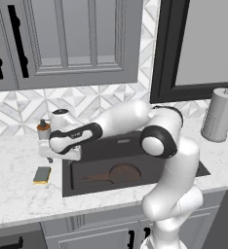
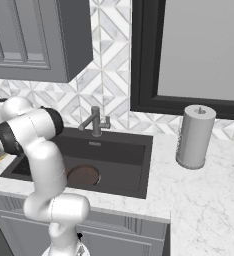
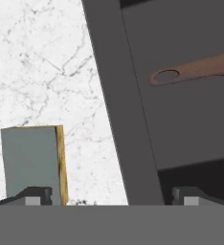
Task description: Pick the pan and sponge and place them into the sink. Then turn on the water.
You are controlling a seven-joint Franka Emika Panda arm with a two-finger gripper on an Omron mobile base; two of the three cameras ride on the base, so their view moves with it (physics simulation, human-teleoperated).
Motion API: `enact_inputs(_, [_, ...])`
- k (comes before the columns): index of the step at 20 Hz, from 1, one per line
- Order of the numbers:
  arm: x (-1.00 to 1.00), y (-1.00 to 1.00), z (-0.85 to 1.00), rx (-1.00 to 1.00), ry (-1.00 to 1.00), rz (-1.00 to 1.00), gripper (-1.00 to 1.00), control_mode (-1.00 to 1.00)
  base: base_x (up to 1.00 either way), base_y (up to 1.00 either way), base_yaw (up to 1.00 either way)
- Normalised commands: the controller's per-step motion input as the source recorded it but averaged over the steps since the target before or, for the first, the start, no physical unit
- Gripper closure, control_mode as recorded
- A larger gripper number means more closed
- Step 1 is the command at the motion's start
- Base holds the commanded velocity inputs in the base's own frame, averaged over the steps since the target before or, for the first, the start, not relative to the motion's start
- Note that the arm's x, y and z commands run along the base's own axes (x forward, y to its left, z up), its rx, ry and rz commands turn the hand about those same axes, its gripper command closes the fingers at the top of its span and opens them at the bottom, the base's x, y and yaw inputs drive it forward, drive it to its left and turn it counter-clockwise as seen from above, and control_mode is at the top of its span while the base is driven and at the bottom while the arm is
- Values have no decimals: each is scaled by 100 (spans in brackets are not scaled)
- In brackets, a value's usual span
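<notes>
Two task things lie apart here: the sponge (image 1: 42, 174) on the marble counter (image 1: 13, 194) left of the basin, and the pan (image 1: 124, 173) already down in the sink (image 1: 86, 182). Going from the left in the left base view, the sponge is a small flat block, green-grey on top with a yellow edge, resting close to the sink's left rim. Just above and to its right hangs the gripper (image 1: 50, 154), at the end of the white arm stretched out over the sink's left corner; a small soap bottle (image 1: 43, 127) stands behind it against the tiled wall. The pan is round, shallow and dark brown, its thin handle pointing left along the basin floor.

In the hand view the sponge (image 3: 32, 160) sits at lower left, its near end beside the left fingertip, while the sink wall crosses the middle and the pan handle (image 3: 195, 69), with a hanging hole at its end, lies upper right. The gripper (image 3: 109, 196) has its jaws spread wide, holding nothing.

At far right a paper towel roll (image 1: 219, 115) stands upright on the counter.
</notes>
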Motion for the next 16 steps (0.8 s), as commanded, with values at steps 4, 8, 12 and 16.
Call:
enact_inputs(4, [0, 39, -11, -1, 0, 0, -100, -100, 0, 0, 0])
enact_inputs(8, [0, 28, -13, 0, 0, 0, -100, -100, 0, 0, 0])
enact_inputs(12, [0, 27, -14, 0, 0, 0, -100, -100, 0, 0, 0])
enact_inputs(16, [0, 30, -17, 0, 0, 0, -100, -100, 0, 0, 0])
